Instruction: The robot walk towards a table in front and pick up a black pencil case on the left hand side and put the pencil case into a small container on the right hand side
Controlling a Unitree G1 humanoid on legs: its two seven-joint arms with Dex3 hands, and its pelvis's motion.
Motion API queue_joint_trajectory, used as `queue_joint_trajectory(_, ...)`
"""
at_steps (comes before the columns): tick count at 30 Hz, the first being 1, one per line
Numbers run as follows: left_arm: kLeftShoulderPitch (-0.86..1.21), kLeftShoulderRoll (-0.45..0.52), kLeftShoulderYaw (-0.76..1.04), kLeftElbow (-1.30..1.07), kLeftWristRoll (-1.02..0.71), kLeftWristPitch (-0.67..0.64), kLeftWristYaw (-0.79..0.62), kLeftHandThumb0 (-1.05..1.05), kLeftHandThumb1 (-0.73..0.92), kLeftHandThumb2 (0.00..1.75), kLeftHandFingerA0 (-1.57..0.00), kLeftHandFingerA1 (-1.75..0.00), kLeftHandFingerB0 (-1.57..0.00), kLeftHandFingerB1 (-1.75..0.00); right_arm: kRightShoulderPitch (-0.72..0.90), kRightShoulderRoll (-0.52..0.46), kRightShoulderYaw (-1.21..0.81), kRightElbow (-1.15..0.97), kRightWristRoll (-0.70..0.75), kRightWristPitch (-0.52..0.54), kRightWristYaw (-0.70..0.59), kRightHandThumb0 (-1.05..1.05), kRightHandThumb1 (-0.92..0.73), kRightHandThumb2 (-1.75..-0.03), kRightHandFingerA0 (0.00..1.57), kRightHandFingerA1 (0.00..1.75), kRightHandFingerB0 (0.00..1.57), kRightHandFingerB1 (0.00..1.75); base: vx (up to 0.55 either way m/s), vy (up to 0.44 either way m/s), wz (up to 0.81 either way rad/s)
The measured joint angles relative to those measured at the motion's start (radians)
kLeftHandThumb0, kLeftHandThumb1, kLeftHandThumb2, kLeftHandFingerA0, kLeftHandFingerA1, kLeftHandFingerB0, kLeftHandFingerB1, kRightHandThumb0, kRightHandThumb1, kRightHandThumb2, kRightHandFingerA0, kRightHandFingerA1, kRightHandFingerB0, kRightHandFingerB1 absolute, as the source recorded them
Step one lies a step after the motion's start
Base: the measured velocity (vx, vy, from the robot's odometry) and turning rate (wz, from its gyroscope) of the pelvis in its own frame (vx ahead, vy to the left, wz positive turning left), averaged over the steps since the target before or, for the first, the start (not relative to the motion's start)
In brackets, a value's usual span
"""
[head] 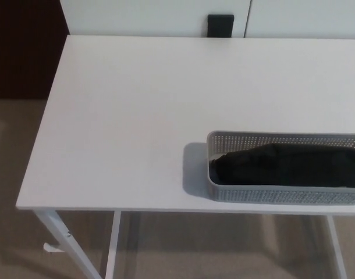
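Neither hand shows, so you cannot tell what either is doing. The case [288, 165] already lies inside the container [270, 195] at the bench's [125, 116] near right. Bump the bench and the container could slide off.

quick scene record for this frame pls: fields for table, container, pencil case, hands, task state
table: white table, white legs, on a beige floor
container: grey perforated container, near the front edge, right side, cut off by the picture's right edge
pencil case: black pencil case, lying lengthwise inside the container
hands: neither in view
task state: the case is in the container; placing looks done
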Motion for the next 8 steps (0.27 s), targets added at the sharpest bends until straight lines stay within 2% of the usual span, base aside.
queue_joint_trajectory(2, -0.01, 0.012, -0.019, 0.04, 0.011, -0.031, 0.027, -0.35, 0.27, 0.88, -0.01, -0.49, 0.0, -0.47, 0.002, 0.001, -0.007, -0.001, 0.001, -0.006, -0.002, -0.23, -0.67, -0.59, 0.58, 0.51, 0.41, 0.41, 0.0, 0.0, 0.0)
queue_joint_trajectory(3, -0.012, 0.021, -0.029, 0.057, 0.016, -0.047, 0.039, -0.65, 0.53, 0.57, -0.17, -0.31, -0.17, -0.28, 0.003, 0.003, -0.01, -0.003, 0.001, -0.009, -0.004, -0.22, -0.66, -0.59, 0.58, 0.51, 0.42, 0.42, 0.0, 0.0, 0.0)
queue_joint_trajectory(6, -0.02, 0.052, -0.051, 0.105, 0.028, -0.1, 0.081, -0.66, 0.53, 0.57, -0.18, -0.32, -0.18, -0.28, 0.007, 0.008, -0.027, -0.015, 0.005, -0.019, -0.009, -0.23, -0.66, -0.59, 0.59, 0.52, 0.43, 0.42, 0.0, 0.0, 0.0)
queue_joint_trajectory(7, -0.024, 0.059, -0.059, 0.118, 0.031, -0.116, 0.094, -0.35, 0.28, 0.89, -0.01, -0.49, 0.0, -0.47, 0.008, 0.009, -0.031, -0.019, 0.006, -0.022, -0.011, -0.23, -0.65, -0.58, 0.55, 0.51, 0.42, 0.42, 0.0, 0.0, 0.0)
queue_joint_trajectory(8, -0.025, 0.061, -0.061, 0.121, 0.032, -0.121, 0.098, -0.35, 0.28, 0.89, -0.01, -0.49, 0.0, -0.47, 0.008, 0.009, -0.032, -0.02, 0.006, -0.022, -0.011, -0.23, -0.65, -0.58, 0.55, 0.51, 0.42, 0.42, 0.0, 0.0, 0.0)
